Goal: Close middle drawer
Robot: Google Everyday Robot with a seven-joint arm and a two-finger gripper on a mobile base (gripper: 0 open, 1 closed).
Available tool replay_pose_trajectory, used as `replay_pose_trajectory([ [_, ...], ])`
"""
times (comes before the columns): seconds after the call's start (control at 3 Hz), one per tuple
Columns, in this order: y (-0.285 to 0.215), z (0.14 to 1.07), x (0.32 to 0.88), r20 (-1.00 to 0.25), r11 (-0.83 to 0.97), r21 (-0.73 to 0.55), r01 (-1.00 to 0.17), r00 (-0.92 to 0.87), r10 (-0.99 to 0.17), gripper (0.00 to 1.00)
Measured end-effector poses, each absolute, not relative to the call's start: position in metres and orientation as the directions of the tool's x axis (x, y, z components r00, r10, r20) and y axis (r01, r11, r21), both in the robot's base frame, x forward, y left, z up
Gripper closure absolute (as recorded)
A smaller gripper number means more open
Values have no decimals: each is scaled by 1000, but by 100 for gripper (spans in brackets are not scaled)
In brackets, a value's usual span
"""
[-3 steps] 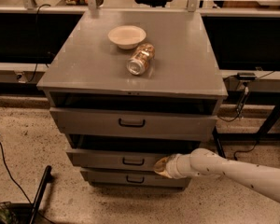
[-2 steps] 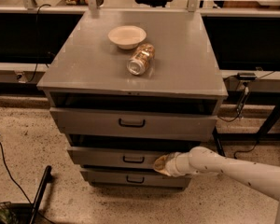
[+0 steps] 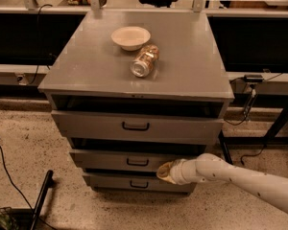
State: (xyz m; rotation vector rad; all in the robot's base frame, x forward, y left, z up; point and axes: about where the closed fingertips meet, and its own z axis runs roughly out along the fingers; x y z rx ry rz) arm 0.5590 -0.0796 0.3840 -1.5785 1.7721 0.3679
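The middle drawer (image 3: 110, 160) is the second of three in a grey metal cabinet (image 3: 86, 75). It has a low front panel and a small dark centre pull (image 3: 137, 162). Its front stands slightly forward of the cabinet, with a dark gap above it. My gripper (image 3: 165, 171) reaches in from the lower right on a white arm. Its tip rests against the right part of the middle drawer's front, just right of the pull.
The taller top drawer (image 3: 136, 126) is pulled out a little. The lowest drawer (image 3: 134, 182) sits below. A white bowl (image 3: 130, 37) and a can lying on its side (image 3: 145, 60) are on the cabinet top. A dark pole (image 3: 41, 199) and cables lie on the floor at left.
The gripper has stayed against the middle drawer's front and shifted slightly left. The drawer front looks pushed in a little.
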Motion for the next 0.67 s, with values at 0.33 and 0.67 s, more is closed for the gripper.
replay_pose_trajectory([
  [0.33,-73,397,517,-708,183,-181,-966,-1,-707,100],
  [0.67,-65,414,466,-782,128,-116,-985,12,-623,100],
])
